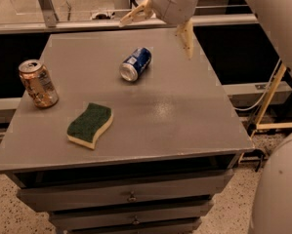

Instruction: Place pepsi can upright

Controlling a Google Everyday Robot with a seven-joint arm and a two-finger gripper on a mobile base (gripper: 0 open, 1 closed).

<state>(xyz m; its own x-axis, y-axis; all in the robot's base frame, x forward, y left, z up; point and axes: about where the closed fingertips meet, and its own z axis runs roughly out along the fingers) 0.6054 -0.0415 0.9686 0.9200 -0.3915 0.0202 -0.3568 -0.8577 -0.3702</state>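
Clock directions are read from the centre of the grey table, with 12 o'clock at the far edge. The pepsi can lies on its side on the tabletop toward 12 o'clock, short of the far edge; its long axis runs roughly from 1 to 7 o'clock, and the silver end faces 7 o'clock. Nothing touches it. The gripper hangs above the far edge at about 12 to 1 o'clock, up and to the right of the can and clear of it. The pincer is released and holds nothing: its two pale fingers are splayed wide — one points toward 9 o'clock, the other points down toward the tabletop at the can's 2 o'clock side. An orange-gold can stands upright near the left edge at 9 o'clock, well apart from the pepsi can. A sponge, green face up with a yellow underside, lies flat at about 7 to 8 o'clock — between the gold can and the near edge. Drawer fronts with small knobs sit below the tabletop.
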